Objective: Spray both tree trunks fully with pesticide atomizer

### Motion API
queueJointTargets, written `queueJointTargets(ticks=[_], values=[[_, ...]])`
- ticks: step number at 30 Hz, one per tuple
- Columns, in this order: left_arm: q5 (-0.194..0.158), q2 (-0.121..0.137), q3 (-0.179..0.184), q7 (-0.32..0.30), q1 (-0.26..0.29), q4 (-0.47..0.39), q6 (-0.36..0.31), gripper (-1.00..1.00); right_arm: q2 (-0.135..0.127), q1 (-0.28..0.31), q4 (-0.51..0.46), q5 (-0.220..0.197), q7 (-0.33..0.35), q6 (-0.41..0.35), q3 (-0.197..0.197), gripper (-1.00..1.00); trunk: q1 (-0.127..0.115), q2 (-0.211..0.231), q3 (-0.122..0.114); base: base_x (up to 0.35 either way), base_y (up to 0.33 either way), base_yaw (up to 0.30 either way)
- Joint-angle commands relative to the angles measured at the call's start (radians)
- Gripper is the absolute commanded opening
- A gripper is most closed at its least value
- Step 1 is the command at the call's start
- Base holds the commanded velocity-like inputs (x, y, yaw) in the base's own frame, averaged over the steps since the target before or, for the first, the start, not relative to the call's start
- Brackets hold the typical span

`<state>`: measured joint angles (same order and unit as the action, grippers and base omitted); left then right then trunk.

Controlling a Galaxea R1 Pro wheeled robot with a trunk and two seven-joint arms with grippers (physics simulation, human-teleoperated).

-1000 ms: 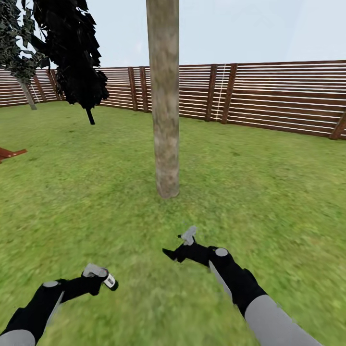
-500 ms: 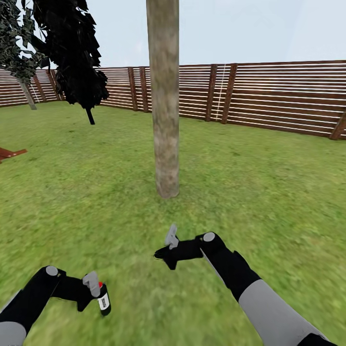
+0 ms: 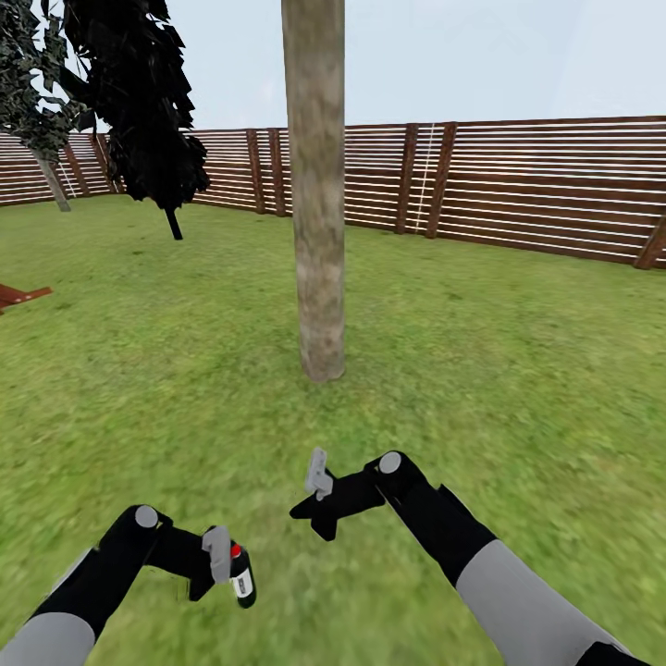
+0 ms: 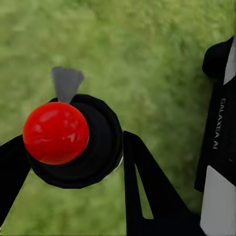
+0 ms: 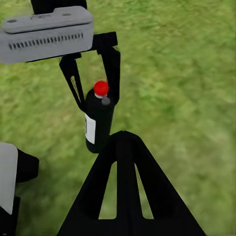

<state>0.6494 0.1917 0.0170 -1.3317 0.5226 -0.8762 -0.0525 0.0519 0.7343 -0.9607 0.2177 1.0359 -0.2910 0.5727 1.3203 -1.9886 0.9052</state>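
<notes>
- Right now, L gripper [image 3: 225,567] low at the robot's left, over the lawn [image 3: 518,370]; its fingers [image 3: 216,552] pinch the pesticide atomizer [image 3: 240,575], held upright w/ red cap on top, white patch facing out.
- R wrist view: atomizer between L fingers, clear of the grass.
- R gripper [image 3: 313,504] near centre, fingers closed, nothing in them.
- Tree trunk [image 3: 315,185] straight ahead, well apart from both arms; fence [image 3: 536,185] behind.
</notes>
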Motion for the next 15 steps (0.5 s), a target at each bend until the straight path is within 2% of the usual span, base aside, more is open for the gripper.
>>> queueJointTargets(ticks=[1, 4, 10, 12, 15], values=[[0.002, -0.010, 0.001, -0.002, 0.000, -0.001, 0.003, -1.00, 0.000, 0.000, -0.001, 0.003, 0.004, -0.008, 0.000, -1.00, 0.000, 0.000, 0.001, 0.000, 0.000, 0.000], [0.002, -0.025, 0.001, -0.001, 0.000, -0.001, 0.011, -1.00, 0.000, 0.000, -0.001, 0.003, 0.004, -0.008, 0.001, -1.00, 0.000, 0.000, 0.001, 0.000, 0.000, 0.000], [-0.005, -0.031, 0.000, -0.005, 0.000, -0.003, 0.016, -1.00, -0.003, 0.000, 0.003, 0.004, 0.004, -0.008, 0.002, -1.00, 0.000, 0.000, 0.001, 0.000, 0.000, 0.000], [-0.007, -0.067, 0.000, -0.017, 0.000, -0.022, 0.059, -1.00, -0.005, 0.000, 0.003, 0.005, 0.004, -0.007, 0.003, -1.00, 0.000, 0.000, 0.001, 0.000, 0.000, 0.000], [-0.008, -0.089, 0.000, -0.021, 0.000, -0.024, 0.065, -1.00, -0.007, 0.000, 0.003, 0.006, 0.004, -0.007, 0.003, -1.00, 0.000, 0.000, 0.001, 0.000, 0.000, 0.000]])
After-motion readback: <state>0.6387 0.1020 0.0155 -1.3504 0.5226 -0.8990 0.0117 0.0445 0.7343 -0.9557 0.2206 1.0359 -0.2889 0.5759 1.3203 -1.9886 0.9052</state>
